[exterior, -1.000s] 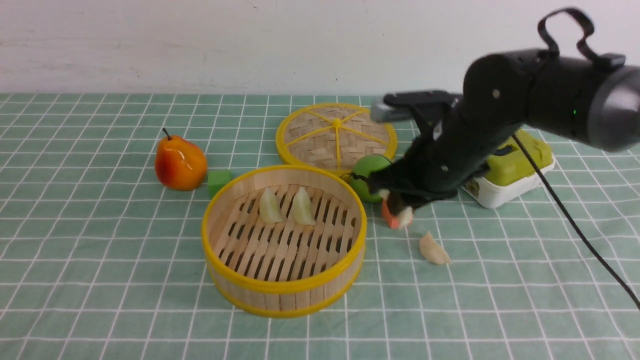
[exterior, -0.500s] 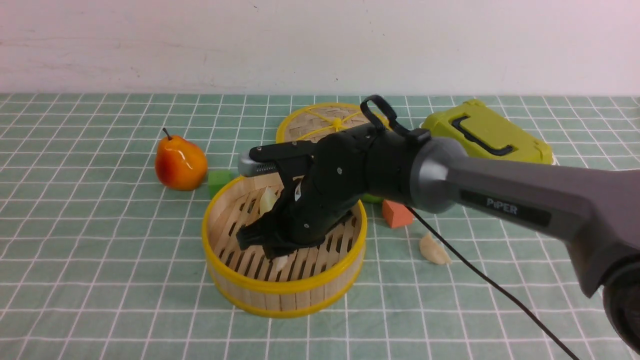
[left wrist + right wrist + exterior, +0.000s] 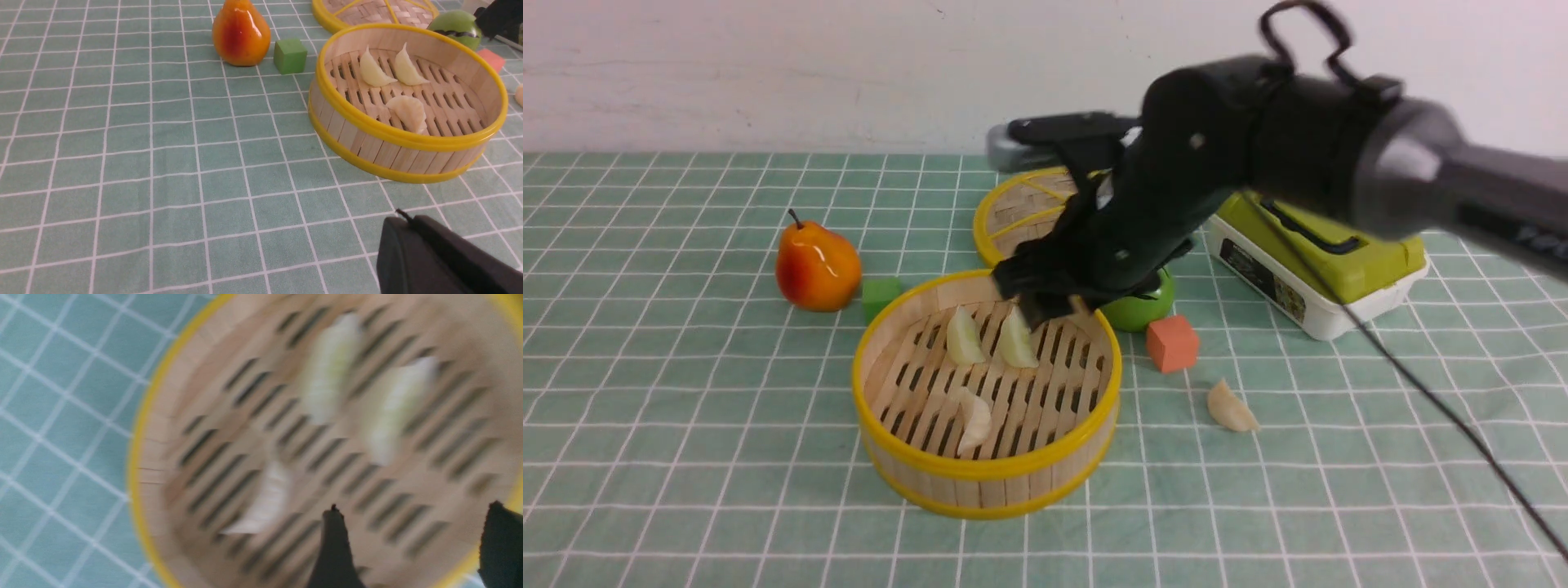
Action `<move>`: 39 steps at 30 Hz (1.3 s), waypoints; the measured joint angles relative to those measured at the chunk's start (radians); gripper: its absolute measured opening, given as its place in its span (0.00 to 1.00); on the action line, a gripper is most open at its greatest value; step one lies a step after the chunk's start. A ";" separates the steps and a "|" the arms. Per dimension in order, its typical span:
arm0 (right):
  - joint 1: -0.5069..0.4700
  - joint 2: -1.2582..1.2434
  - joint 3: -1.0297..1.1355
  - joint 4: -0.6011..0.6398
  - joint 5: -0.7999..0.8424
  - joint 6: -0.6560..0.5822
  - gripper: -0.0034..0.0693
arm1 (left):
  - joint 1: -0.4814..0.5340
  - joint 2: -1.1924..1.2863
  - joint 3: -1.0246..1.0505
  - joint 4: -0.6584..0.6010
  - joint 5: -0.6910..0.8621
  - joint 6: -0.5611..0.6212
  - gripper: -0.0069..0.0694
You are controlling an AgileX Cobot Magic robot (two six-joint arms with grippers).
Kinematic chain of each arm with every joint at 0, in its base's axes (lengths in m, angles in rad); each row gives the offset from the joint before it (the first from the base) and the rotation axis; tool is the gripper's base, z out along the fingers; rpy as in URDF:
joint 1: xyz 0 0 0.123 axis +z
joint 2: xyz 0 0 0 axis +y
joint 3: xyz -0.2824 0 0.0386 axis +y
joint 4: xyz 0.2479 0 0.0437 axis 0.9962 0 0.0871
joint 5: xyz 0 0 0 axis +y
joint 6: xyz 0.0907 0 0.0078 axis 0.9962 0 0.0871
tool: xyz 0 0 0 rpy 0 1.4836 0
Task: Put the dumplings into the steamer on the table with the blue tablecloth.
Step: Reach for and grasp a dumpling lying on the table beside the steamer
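Note:
The steamer (image 3: 980, 472) stands mid-table on the blue tablecloth (image 3: 686, 408). Three dumplings lie on its slats: two at the back (image 3: 964, 336) (image 3: 1018, 341) and one near the front (image 3: 974, 418). Another dumpling (image 3: 1232, 407) rests on the cloth to the steamer's right. My right gripper (image 3: 1054, 309) hovers over the steamer's far rim, open and empty; in the right wrist view, which is blurred, the right gripper (image 3: 414, 518) has bare slats between its fingers. The left gripper (image 3: 402, 216) is shut, high over the cloth, short of the steamer (image 3: 408, 141).
A pear (image 3: 817, 265) and a green cube (image 3: 880, 296) sit left of the steamer. Behind it lie a flat woven lid (image 3: 1029, 216) and a green apple (image 3: 1143, 306). An orange cube (image 3: 1173, 343) and a green-lidded white box (image 3: 1327, 261) are on the right.
The right gripper carried a dumpling from beside the orange cube into the steamer, let it go on the front slats, opened wide and lifted back toward the far rim.

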 joint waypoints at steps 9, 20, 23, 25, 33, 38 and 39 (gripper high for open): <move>-0.177 0.003 0.245 -0.120 -0.022 -0.024 0.65 | 0.000 0.000 0.024 -0.009 -0.043 0.000 0.09; -0.183 0.099 0.305 -0.109 -0.153 -0.031 0.48 | 0.000 0.000 0.024 -0.009 -0.044 0.000 0.09; -0.183 0.111 0.305 -0.109 -0.145 -0.031 0.33 | 0.000 0.000 0.024 -0.009 -0.044 0.000 0.10; -0.183 0.101 0.304 -0.108 -0.121 -0.032 0.30 | 0.000 0.000 0.024 -0.009 -0.044 0.000 0.10; -0.174 -0.023 0.192 0.024 -0.012 -0.047 0.31 | 0.000 0.000 0.024 -0.009 -0.044 0.000 0.11; -0.077 -0.031 0.134 0.266 -0.098 -0.215 0.31 | 0.000 0.000 0.024 -0.009 -0.044 0.000 0.11; -0.053 -0.016 0.134 0.291 -0.122 -0.234 0.31 | 0.000 0.000 0.024 -0.009 -0.044 0.000 0.11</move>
